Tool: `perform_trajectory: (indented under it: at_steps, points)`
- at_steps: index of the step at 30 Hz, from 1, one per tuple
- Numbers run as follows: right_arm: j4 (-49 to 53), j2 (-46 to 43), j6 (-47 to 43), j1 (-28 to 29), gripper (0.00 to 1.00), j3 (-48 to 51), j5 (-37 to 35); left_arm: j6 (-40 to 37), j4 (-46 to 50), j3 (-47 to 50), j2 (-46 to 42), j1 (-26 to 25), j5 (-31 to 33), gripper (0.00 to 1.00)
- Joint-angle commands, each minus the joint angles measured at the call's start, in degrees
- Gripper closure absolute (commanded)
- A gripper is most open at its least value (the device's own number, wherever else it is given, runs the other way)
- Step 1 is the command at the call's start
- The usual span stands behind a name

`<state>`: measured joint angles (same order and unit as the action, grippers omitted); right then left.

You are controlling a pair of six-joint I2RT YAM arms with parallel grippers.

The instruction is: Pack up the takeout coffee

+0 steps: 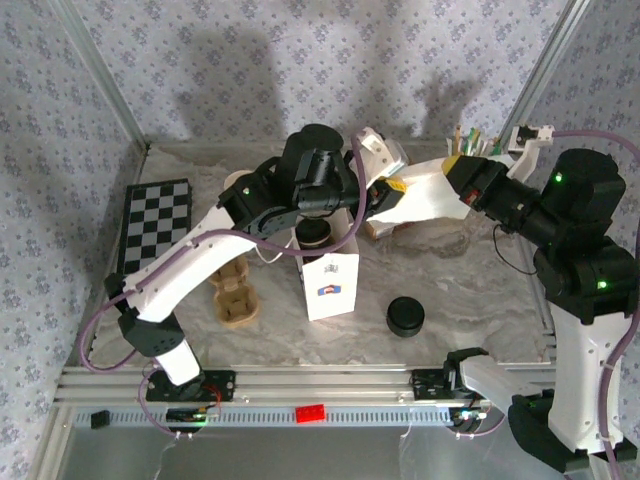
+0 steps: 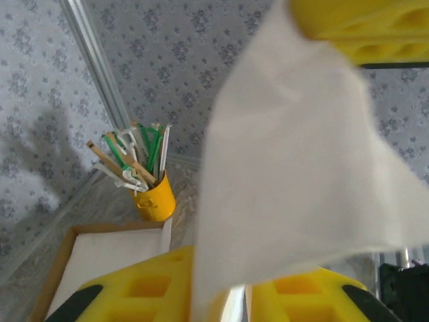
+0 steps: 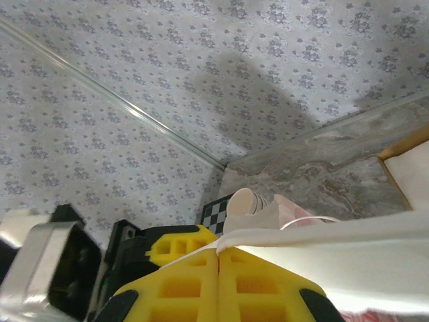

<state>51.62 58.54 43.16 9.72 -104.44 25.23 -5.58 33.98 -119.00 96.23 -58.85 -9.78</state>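
Observation:
The takeout coffee (image 1: 314, 233), a cream cup with a black lid, stands mid-table inside an upright white bag (image 1: 331, 286), partly under my left arm. A brown pulp tray (image 1: 238, 292) lies to its left, apart from it. Above the back of the table a white paper sheet (image 1: 425, 192) hangs between both grippers. My left gripper (image 1: 385, 195) is closing on its left end; in the left wrist view the paper (image 2: 301, 154) runs down between the yellow fingers (image 2: 134, 295). My right gripper (image 1: 452, 178) is shut on the right edge, the paper (image 3: 335, 248) clamped at its tips.
A low stack of black lids (image 1: 405, 316) sits front right. Lidless cream cups (image 1: 380, 150) lie tilted at the back. A yellow pot of stirrers (image 2: 155, 198) stands by the back right corner beside a wooden tray (image 2: 57, 265). A chessboard (image 1: 155, 225) lies at the left.

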Motion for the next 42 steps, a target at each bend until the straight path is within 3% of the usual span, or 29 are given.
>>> perform_trajectory:
  at_steps: [1,5,9,21,25,30,36,42]
  points:
    - [-3.0,-1.0,1.2,-0.4,1.00,-0.2,2.1,1.5,-1.7,0.4,-2.5,0.9,0.8,0.84]
    - [-4.4,-0.7,2.0,-0.3,1.00,0.0,3.1,2.0,-0.9,1.4,-3.1,1.3,-1.6,0.73]
    - [-5.6,-0.5,2.4,-0.4,1.00,0.0,3.1,2.5,-2.0,2.6,-3.1,1.3,-4.2,0.72]
    - [-5.7,-1.9,2.1,-0.3,1.00,1.8,3.3,3.9,-4.7,2.7,-3.8,2.8,0.4,1.00]
    - [-6.5,-2.7,1.2,-0.3,1.00,3.4,5.0,3.3,-1.0,0.1,-3.7,5.0,1.8,1.00]
    - [-8.2,-5.4,0.2,0.2,0.87,8.4,9.0,-0.1,2.2,-2.7,-4.3,7.1,2.2,1.00]
    - [-11.0,-8.9,-3.3,1.4,0.65,15.1,16.6,-5.3,9.9,-8.7,-3.9,11.5,-0.7,1.00]
    - [-3.4,-5.0,-14.9,2.1,0.51,10.3,12.5,-10.0,15.5,-11.3,-4.9,13.9,-1.6,1.00]
